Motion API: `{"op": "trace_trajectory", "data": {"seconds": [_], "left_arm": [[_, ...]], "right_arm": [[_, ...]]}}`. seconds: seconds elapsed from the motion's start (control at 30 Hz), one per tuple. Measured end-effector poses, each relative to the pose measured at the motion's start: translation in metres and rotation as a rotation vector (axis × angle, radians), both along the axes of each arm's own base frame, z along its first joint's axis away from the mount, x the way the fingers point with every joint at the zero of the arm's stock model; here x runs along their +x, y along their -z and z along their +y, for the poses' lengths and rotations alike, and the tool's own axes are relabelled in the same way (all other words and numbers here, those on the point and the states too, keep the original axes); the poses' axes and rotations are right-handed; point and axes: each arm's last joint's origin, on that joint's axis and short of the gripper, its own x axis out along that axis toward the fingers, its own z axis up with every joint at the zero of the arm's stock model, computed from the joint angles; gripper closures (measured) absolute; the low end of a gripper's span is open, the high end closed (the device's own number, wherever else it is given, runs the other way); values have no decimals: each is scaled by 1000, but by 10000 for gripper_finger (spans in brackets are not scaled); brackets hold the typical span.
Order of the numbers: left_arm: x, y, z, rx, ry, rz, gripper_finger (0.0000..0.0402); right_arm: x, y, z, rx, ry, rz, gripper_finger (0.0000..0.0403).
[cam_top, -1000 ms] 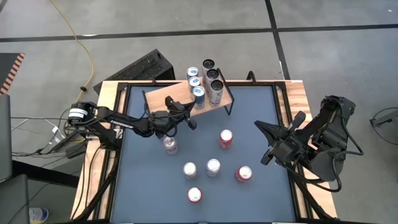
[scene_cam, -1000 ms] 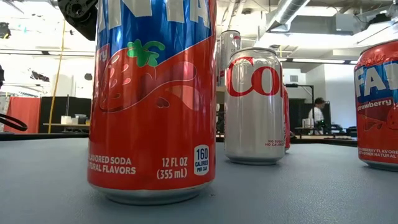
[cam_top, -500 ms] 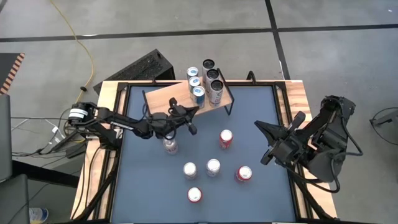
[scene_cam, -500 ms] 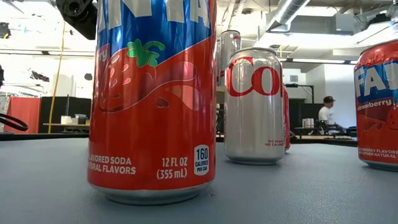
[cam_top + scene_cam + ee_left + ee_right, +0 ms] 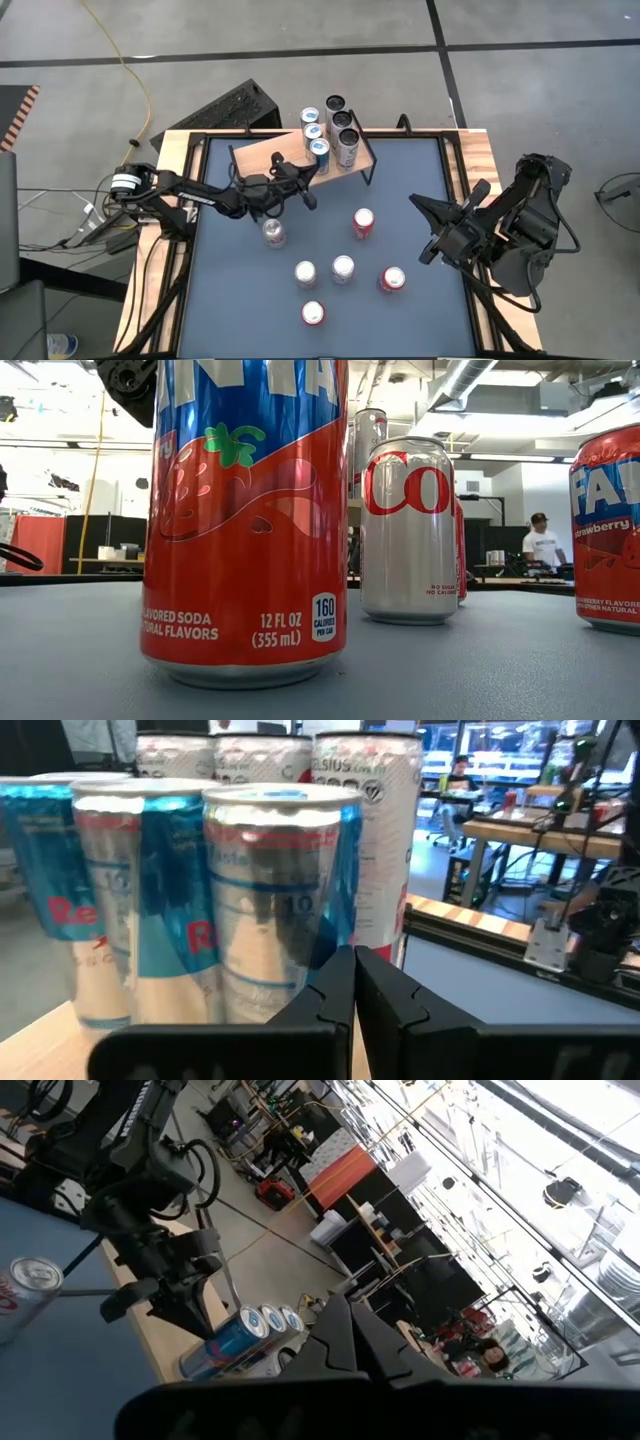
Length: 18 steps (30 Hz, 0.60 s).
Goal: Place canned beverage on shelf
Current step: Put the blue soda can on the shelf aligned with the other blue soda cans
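6 cans (image 5: pixel 343 268) on table (image 5: pixel 420 190), 6 cans on shelf (image 5: pixel 270 155), 2 arms.

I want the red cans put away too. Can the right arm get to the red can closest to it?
Probably yes. The right gripper, shut and empty, sits at the table's right side, and the red can stands nearby with bare mat between them.

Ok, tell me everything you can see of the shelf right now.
The shelf is a low rack with a light wooden board top on thin black metal legs, at the table's far edge, set slightly askew. Six cans stand clustered on its right end; the left part is bare. The left pincer, shut, hovers at its near edge, by the nearest blue can.
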Motion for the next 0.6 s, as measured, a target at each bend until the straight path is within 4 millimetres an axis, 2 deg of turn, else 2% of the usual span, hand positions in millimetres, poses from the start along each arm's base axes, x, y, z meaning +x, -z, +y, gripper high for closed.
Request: {"op": "trace_trajectory", "data": {"seconds": [0.37,0.6], "left_arm": [[-1,3,-4,-12,-99,33,402],[2,2,-14,-15,86,12,401]], "right_arm": [[0,0,0,7,0,-5,403],[0,0,0,6,0,-5,403]]}}
